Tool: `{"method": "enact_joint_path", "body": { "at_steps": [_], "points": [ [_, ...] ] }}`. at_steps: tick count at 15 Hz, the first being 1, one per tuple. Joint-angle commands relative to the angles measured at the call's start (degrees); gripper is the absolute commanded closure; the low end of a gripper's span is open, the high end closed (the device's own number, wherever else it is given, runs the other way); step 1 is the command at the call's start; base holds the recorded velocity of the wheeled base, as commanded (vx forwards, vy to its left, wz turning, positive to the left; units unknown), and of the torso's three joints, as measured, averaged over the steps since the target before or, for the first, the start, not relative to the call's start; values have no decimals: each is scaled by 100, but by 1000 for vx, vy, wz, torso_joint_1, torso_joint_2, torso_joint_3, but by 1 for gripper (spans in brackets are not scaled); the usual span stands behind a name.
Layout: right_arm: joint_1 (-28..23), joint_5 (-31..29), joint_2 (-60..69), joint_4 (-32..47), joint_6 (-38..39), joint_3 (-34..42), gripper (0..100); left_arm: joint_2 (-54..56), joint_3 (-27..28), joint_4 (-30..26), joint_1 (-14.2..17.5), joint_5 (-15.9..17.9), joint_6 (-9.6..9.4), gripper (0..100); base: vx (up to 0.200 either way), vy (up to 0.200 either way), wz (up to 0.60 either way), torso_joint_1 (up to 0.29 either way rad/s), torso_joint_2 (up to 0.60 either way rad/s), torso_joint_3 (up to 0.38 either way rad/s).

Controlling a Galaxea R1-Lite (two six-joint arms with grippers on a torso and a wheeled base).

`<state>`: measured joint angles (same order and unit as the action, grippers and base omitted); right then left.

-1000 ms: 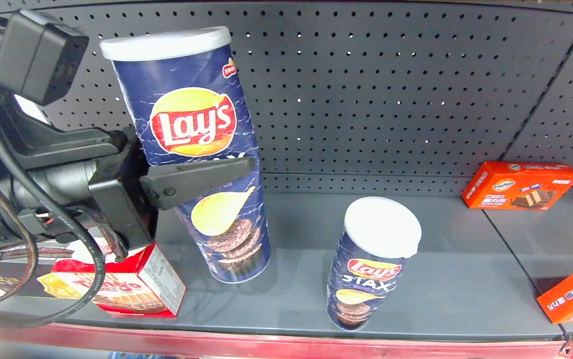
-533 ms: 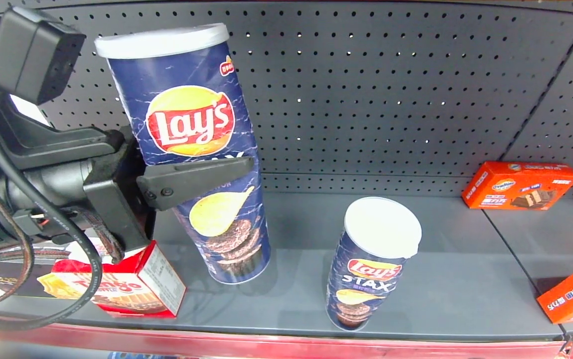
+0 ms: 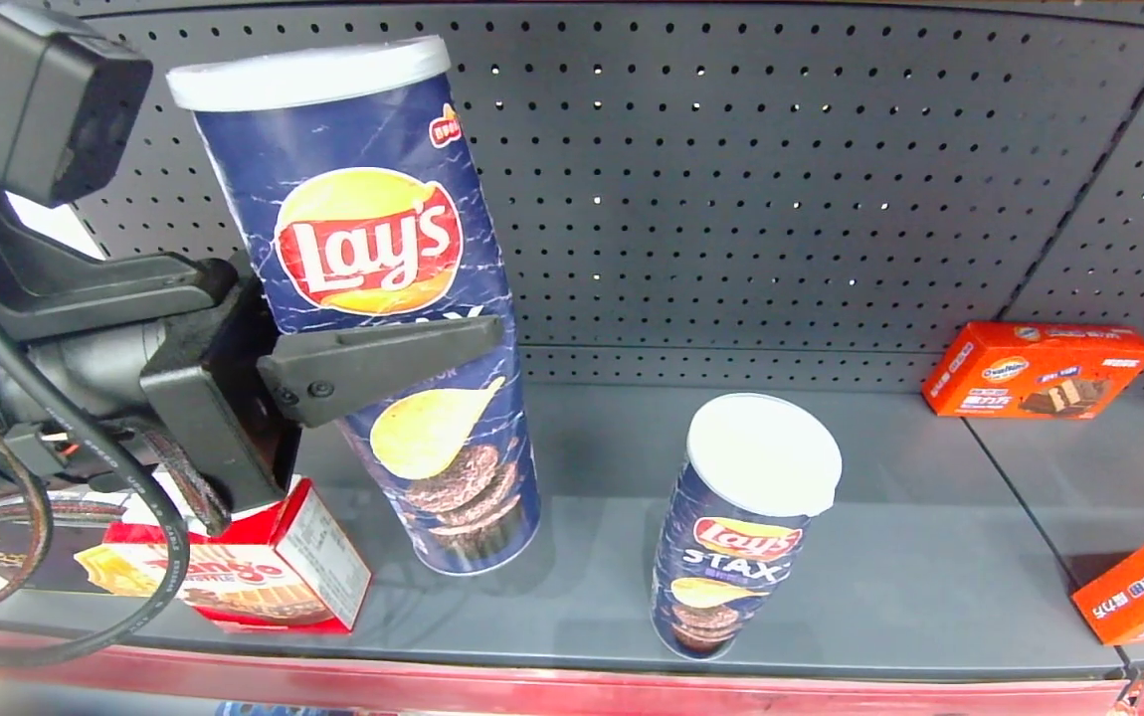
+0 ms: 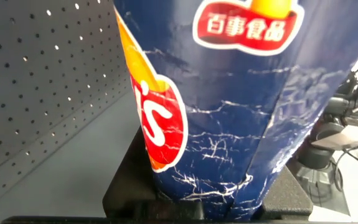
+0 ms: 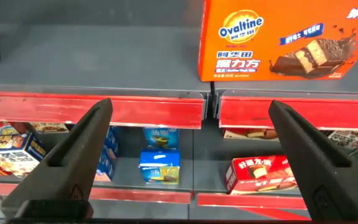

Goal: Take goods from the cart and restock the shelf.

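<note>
The chip can, clamped tilted in the left gripper's fingers with its base near the shelf between red box and second can, was judged best righted and set flat before release, while the right gripper's fingers were spread wide and empty.

Right pincer gapes wide before an orange box on the shelf.

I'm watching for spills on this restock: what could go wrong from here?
The held chip can leans in the left hand; released tilted, it might topple onto the shelf. Its base sits near the red box, which the hand could nudge. Tipping rightward, it could hit the standing can.
</note>
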<state>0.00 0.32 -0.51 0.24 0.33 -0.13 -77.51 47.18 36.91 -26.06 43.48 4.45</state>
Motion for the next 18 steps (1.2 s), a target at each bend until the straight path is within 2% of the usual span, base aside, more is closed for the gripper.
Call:
{"method": "enact_joint_path", "body": {
  "at_steps": [1, 5, 7, 8, 9, 10, 13, 16, 18],
  "points": [
    [0, 3, -19, 2, 2, 5, 0, -10, 28, 0, 5, 2, 3, 100, 0, 0, 0, 0, 0, 0],
    [0, 3, -19, 2, 2, 5, 0, -54, -16, -9, -22, 2, -32, 100, 0, 0, 0, 0, 0, 0],
    [0, 3, -19, 2, 2, 5, 0, -151, 2, -9, -233, 2, -111, 100, 0, 0, 0, 0, 0, 0],
    [0, 3, -19, 2, 2, 5, 0, -326, 37, -44, -250, -24, -489, 100, 0, 0, 0, 0, 0, 0],
    [0, 3, -19, 2, 2, 5, 0, -467, 63, -9, -162, -77, -709, 100, 0, 0, 0, 0, 0, 0],
    [0, 3, -19, 2, -7, 5, 0, -529, 116, 9, -153, -121, -788, 100, 0, 0, 0, 0, 0, 0],
    [0, 3, -19, 2, 2, 5, 0, -775, 573, -35, 5, -288, -805, 100, 0, 0, 0, 0, 0, 0],
    [0, 3, -19, 2, 2, 5, 0, -1214, 855, -53, -4, -121, -761, 100, 0, 0, 0, 0, 0, 0],
    [0, 3, -19, 2, 2, 5, 0, -1610, 1241, -53, 5, -86, -770, 100, 0, 0, 0, 0, 0, 0]
  ]
}}
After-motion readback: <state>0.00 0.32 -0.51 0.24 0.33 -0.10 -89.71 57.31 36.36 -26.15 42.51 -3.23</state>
